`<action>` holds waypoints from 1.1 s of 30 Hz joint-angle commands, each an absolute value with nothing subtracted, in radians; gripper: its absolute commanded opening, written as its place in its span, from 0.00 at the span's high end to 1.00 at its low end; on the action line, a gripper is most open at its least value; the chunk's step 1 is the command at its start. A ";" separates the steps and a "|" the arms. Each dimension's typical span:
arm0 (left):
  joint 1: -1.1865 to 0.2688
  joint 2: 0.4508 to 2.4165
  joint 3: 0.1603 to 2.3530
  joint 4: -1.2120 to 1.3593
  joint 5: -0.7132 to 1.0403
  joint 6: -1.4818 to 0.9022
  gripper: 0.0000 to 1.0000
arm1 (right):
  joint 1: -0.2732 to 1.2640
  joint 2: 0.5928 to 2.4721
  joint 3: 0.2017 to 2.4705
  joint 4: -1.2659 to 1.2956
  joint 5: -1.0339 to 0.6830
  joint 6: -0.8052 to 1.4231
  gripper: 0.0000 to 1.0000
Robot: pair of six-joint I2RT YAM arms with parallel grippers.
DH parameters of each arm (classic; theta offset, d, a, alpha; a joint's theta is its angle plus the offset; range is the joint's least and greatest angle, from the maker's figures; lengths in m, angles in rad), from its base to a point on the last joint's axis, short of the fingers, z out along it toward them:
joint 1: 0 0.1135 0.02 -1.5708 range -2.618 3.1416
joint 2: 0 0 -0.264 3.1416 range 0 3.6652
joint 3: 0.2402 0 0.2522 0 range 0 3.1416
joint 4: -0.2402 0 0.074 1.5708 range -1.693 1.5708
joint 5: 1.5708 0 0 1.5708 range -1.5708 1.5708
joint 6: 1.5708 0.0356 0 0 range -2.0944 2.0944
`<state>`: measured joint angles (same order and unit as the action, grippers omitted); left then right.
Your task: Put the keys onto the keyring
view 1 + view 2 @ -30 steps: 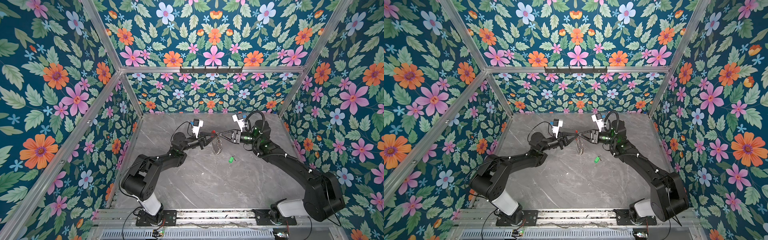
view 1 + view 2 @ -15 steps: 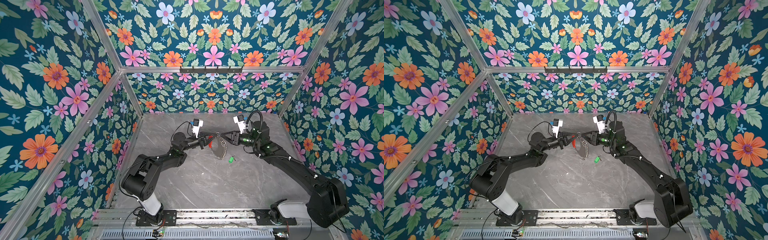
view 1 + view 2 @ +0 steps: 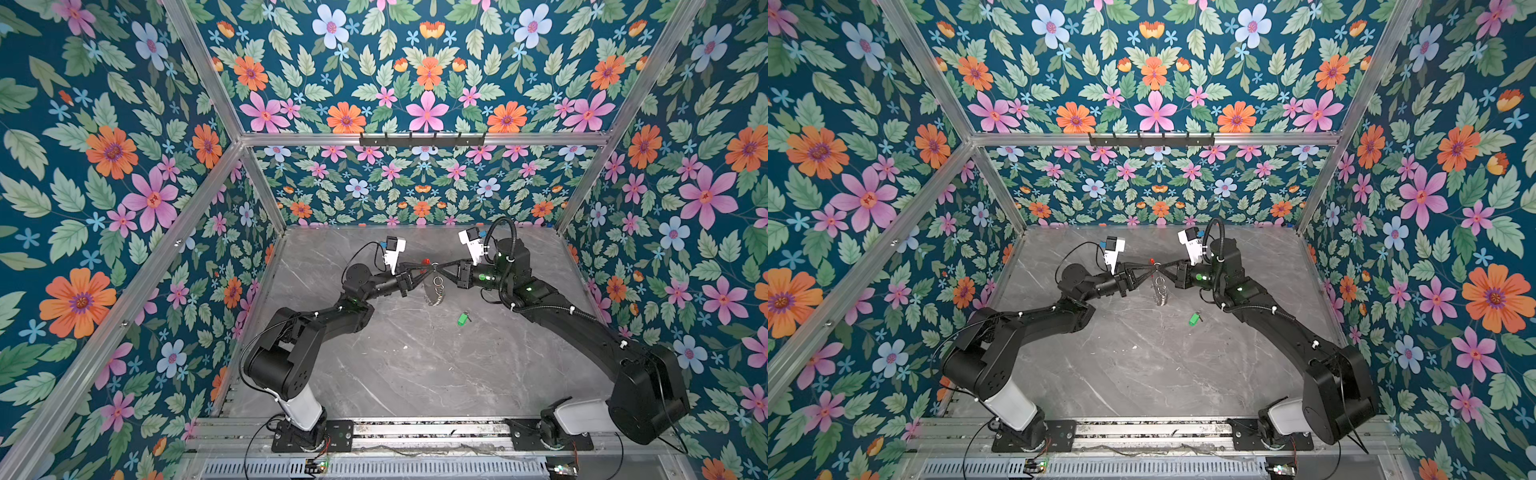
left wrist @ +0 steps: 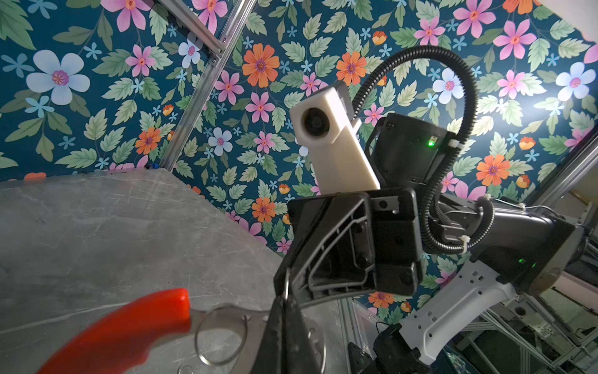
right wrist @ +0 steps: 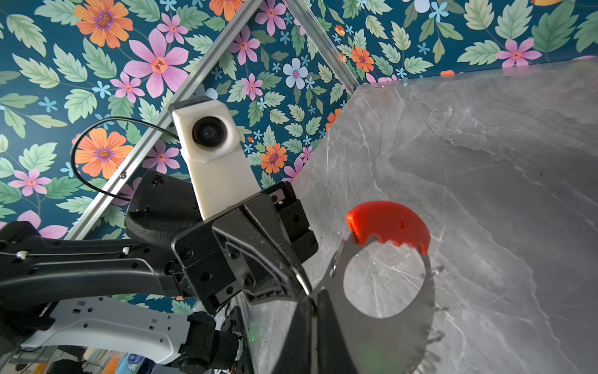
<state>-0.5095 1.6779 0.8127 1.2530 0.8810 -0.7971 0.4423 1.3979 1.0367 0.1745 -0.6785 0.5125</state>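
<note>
Hanging edge-on between the two arms, the palm-sized grey metal keyring (image 3: 435, 291) with its curved red plastic arc (image 5: 388, 223) is held clear of the grey marble-patterned table (image 3: 415, 365), towards the back of the workspace in both top views. The left gripper (image 3: 424, 270) reaches in from the left, and its jaws are clamped together on a small wire loop at the ring's top. The right gripper (image 3: 443, 269) comes in from the opposite side, tip to tip with it, and its jaws are likewise pressed together on the same small loop, near the red arc. A cluster of small silver loops (image 3: 1160, 286) dangles from the ring below the two pairs of fingertips. In the right wrist view the ring appears as a flat grey plate with a large round hole under the red arc, and the left gripper's black fingers (image 5: 291, 268) narrow to a point at the plate's edge. In the left wrist view the red arc is close and blurred, with one wire loop beside it and the right gripper's fingers meeting another small loop just past that one. The tiny key with a bright green plastic head and a thin dark metal shaft (image 3: 462, 318) lies flat on the table. It sits nearer the front than the ring and a little to its right, close to the right arm's forearm and well apart from both grippers.
</note>
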 commanded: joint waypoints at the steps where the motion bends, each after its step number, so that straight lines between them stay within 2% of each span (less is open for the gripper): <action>1: -0.512 1.682 0.820 1.297 0.884 -0.792 1.00 | 0.448 1.402 1.049 0.195 -0.690 0.512 1.00; 5: -0.512 1.681 0.821 1.299 0.883 -0.789 1.00 | 0.457 1.407 1.058 0.176 -0.656 0.511 1.00; 15: -0.524 1.679 0.829 1.276 0.879 -0.772 1.00 | 0.504 1.403 1.081 0.058 -0.420 0.510 1.00; 21: -0.530 1.676 0.828 1.254 0.878 -0.757 1.00 | 0.518 1.391 1.086 0.017 -0.335 0.506 1.00; 30: -0.528 1.653 0.809 1.247 0.877 -0.741 1.00 | 0.501 1.341 1.042 0.016 -0.358 0.466 1.00; 33: -0.528 1.646 0.803 1.246 0.870 -0.738 1.00 | 0.485 1.309 1.005 0.035 -0.369 0.474 0.94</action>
<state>-0.5320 1.6619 0.8066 1.1870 0.8490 -0.7521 0.4999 1.3273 1.0248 0.0422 -0.4248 0.4873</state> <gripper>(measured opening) 0.050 0.054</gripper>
